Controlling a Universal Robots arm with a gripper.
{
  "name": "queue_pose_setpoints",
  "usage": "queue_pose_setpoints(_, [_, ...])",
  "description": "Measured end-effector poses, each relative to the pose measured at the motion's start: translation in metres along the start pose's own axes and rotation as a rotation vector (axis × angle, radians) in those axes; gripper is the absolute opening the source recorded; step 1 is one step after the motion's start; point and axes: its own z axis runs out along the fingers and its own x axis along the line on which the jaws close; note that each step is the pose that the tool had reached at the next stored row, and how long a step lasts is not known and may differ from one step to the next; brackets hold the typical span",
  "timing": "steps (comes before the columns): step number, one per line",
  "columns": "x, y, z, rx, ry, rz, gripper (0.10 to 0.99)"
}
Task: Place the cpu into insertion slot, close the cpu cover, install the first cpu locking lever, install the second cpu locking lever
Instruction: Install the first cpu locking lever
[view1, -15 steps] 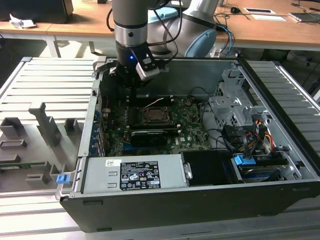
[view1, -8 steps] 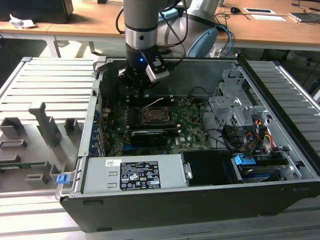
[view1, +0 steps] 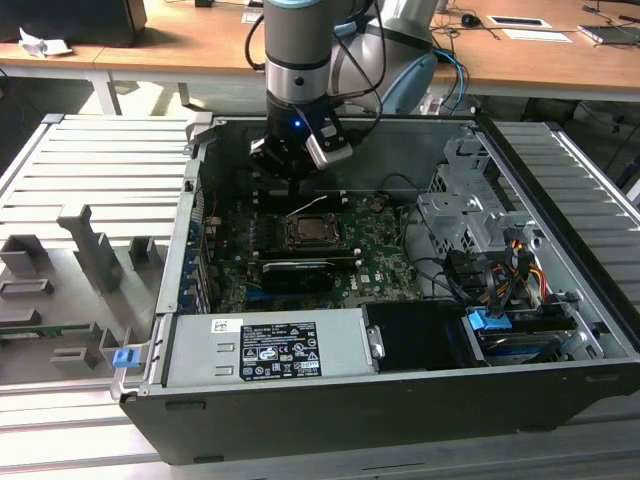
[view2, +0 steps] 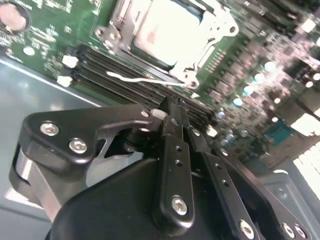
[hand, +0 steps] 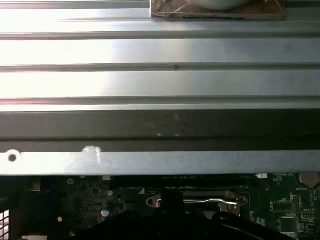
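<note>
Green board (view2: 65, 35) carries seated cpu (view2: 167, 30), wrist-seen.

The hand (view2: 167, 117) fills the near part of the second wrist view, black and bolted with silver screws, its fingers (view2: 172, 150) drawn together so that no gap shows between the tips. It holds nothing and hangs just above the green circuit board (view2: 45, 35). Right beyond the tips runs a bank of long dark memory slots (view2: 125, 75), with a thin pale wire lever (view2: 140, 80) lying across them. Past the slots sits the insertion slot (view2: 125, 30), and in it the cpu (view2: 167, 30), pale and glaring under the light. The cpu cover (view2: 215, 30) frames the chip, lying down around its edges.
</note>
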Motion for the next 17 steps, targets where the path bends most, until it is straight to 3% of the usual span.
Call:
queue_pose_setpoints(7, [-0.0128, 0.0001, 0.0055, 0.001, 0.0001, 0.000, 0.106])
queue_pose_setpoints(17, [-0.0173, 0.0000, 0.0105, 0.000, -0.0007, -0.037, 0.106])
